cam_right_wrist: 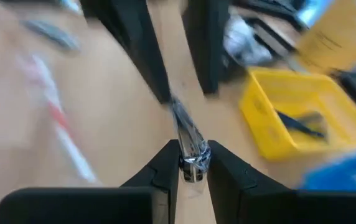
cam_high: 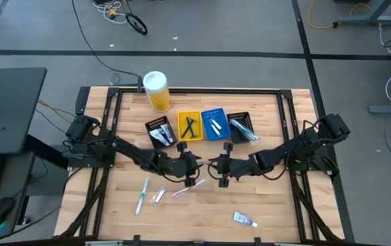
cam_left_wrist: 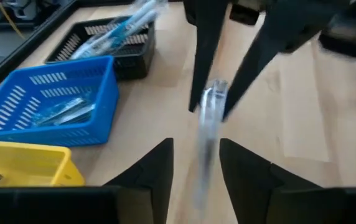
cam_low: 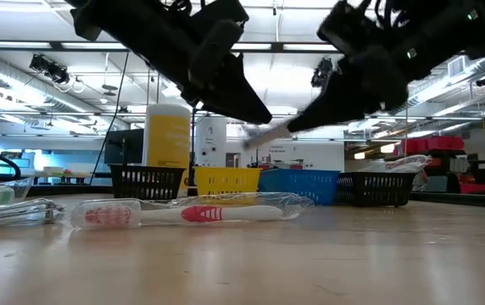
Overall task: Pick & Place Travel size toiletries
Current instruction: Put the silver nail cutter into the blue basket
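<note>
Mid-air handoff above table centre: my right gripper (cam_right_wrist: 189, 163) is clamped on one end of a small clear-wrapped packet (cam_right_wrist: 187, 140). My left gripper (cam_left_wrist: 195, 168) has fingers apart, letting go so right can carry it to the bins (cam_high: 214, 124).

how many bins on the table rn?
4, in a row behind the grippers: black bin nearest the yellow canister, then yellow bin, blue bin, second black bin. None appear hidden.

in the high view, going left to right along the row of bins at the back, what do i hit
black bin → yellow bin → blue bin → second black bin
</note>
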{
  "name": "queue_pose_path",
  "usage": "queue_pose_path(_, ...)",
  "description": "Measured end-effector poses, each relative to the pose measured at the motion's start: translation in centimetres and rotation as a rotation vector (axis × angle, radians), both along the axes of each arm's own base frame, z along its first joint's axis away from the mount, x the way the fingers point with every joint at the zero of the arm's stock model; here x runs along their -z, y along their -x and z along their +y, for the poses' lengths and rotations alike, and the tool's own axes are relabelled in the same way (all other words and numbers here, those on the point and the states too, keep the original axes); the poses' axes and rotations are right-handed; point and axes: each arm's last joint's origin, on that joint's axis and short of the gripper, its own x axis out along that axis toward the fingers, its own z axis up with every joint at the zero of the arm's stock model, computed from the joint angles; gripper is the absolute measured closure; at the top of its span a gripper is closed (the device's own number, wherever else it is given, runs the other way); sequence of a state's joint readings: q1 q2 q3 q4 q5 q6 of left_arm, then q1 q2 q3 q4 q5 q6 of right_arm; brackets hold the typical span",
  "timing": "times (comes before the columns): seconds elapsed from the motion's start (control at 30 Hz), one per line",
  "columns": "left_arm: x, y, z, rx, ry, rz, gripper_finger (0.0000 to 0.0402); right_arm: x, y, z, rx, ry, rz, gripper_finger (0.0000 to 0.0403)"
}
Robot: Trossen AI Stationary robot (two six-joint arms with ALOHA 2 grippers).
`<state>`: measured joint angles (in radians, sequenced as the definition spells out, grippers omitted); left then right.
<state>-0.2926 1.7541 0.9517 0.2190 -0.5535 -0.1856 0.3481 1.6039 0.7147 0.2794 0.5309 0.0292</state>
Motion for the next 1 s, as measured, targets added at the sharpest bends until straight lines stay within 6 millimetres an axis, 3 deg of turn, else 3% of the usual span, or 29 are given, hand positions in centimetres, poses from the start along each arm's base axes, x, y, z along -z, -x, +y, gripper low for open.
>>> queue_pose_path(0.23, 0.0, 0.0, 0.1, -0.027, 0.029, -0.014, 0.0260, -0.5, 0.6, -1.6, 0.497, 0.245, -0.132, 0.0337)
queue_pose_path(0.3, 0.0, 0.0, 0.1, -0.029, 0.034, -0.016, 0.0262, -0.6, 0.6, -2.2, 0.568, 0.284, -0.146, 0.0337)
queue_pose_path(0.5, 0.0, 0.0, 0.1, -0.030, 0.035, -0.016, 0.0269, 0.2, 0.0, -5.7, 0.586, 0.129, -0.082, 0.0337)
queue_pose_path(0.7, 0.0, 0.0, 0.1, -0.027, 0.037, -0.015, 0.0271, 1.1, 0.4, -9.6, 0.722, 0.003, -0.011, 0.0337)
queue_pose_path(0.87, 0.0, 0.0, 0.1, -0.028, 0.037, -0.015, 0.0272, 1.2, 0.6, -11.1, 0.775, -0.001, 0.001, 0.0337)
queue_pose_path(1.0, 0.0, 0.0, 0.1, -0.028, 0.037, -0.015, 0.0274, 1.5, 0.5, -11.7, 0.702, -0.086, 0.051, 0.0336)
